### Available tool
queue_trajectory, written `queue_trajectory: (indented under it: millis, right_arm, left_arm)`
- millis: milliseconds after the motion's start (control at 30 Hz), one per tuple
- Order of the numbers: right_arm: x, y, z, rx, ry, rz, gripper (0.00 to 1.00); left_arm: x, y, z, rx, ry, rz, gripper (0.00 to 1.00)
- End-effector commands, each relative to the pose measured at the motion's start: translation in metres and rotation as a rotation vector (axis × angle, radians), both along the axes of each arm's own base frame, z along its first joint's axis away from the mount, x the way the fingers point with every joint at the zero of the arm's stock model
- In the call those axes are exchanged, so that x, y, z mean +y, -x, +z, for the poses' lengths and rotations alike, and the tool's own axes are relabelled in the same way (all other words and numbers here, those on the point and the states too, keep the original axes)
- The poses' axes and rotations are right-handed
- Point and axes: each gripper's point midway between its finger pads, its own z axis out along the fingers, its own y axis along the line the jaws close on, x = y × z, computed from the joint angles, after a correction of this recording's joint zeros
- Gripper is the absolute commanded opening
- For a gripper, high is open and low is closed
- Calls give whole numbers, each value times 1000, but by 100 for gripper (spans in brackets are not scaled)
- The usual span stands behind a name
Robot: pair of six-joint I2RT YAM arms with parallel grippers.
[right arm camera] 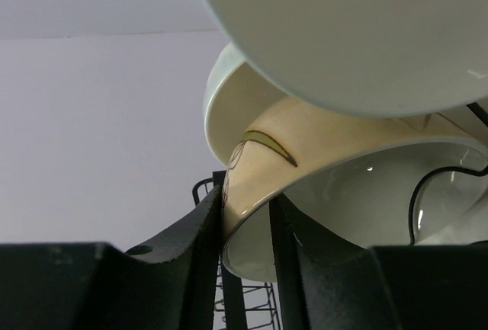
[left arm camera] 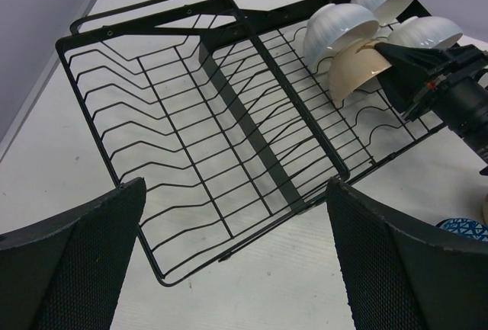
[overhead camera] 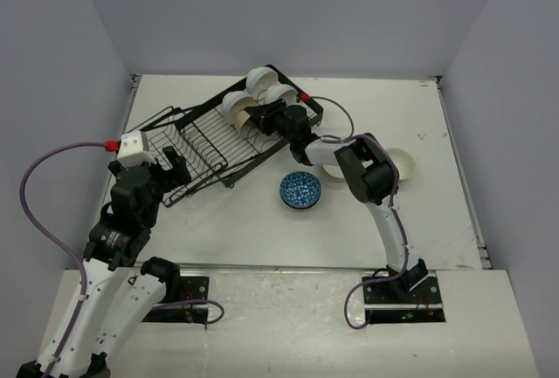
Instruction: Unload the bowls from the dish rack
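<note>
The black wire dish rack [overhead camera: 201, 142] lies diagonally at the back left of the table. Three white bowls [overhead camera: 259, 79] and a beige bowl [overhead camera: 241, 116] stand at its far right end. My right gripper [overhead camera: 256, 121] is closing on the beige bowl's rim [right arm camera: 320, 139], one finger [right arm camera: 194, 254] outside and one inside; a white bowl [right arm camera: 358, 33] hangs just above. My left gripper [overhead camera: 175, 171] is open and empty over the rack's near left end [left arm camera: 191, 155]. In the left wrist view the bowls [left arm camera: 341, 29] and the right gripper [left arm camera: 427, 75] show at the far end.
A blue-and-white patterned bowl [overhead camera: 300, 190] sits on the table in front of the rack. A cream bowl [overhead camera: 403, 164] stands to the right, and another bowl [overhead camera: 334, 172] is partly hidden under the right arm. Walls close in the table on three sides.
</note>
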Motion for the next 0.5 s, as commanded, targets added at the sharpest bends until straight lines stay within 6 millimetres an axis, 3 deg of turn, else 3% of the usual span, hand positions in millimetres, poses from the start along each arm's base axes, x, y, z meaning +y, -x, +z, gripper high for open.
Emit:
queue_trajectory:
  millis: [0,167,267,367,400,467]
  right_arm:
    - [11,-4,17,-25,-89,12,31]
    - [12,-4,7,-5,-125,6,25]
    - [9,-1,10,-15,-177,1,12]
    - [7,4,8,-13,-199,-3,7]
    - [5,6,13,-26,-228,-5,0]
    - [0,9,11,-25,-257,-13,0]
  left_arm:
    - [-1,-4,9,-41,-6,-7,100]
    - [-1,-4,11,-46,-5,-9,100]
    - [-1,-4,10,-46,-5,-9,100]
    - [-1,-3,11,-47,-5,-7,100]
    - [-1,-3,10,-46,-5,-7,100]
    - [-1,-4,10,-46,-6,-6,100]
